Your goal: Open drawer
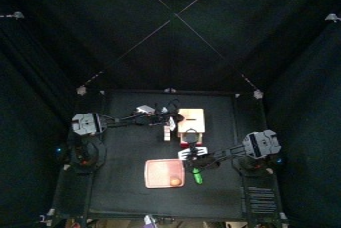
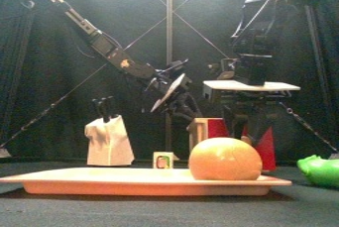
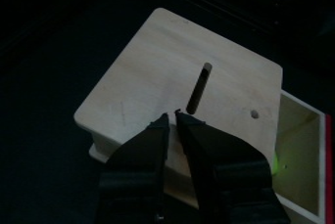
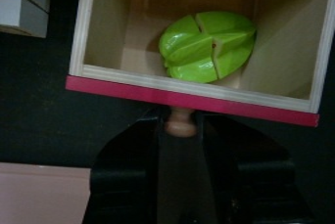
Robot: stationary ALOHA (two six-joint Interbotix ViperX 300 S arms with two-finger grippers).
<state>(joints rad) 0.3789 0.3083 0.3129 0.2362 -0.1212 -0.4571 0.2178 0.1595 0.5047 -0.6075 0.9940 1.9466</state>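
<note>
My right gripper pinches the knob of the drawer, already pulled out with a green thing inside. My left gripper, fingers almost together, steadies the box top at twelve o'clock. Next: ease straight back.

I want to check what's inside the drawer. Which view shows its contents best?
The right wrist view: it looks straight into the pulled-out drawer, where a green object lies. The left wrist view shows mostly the unit's wooden top; the top view shows it small, and the front view hides the inside.
</note>
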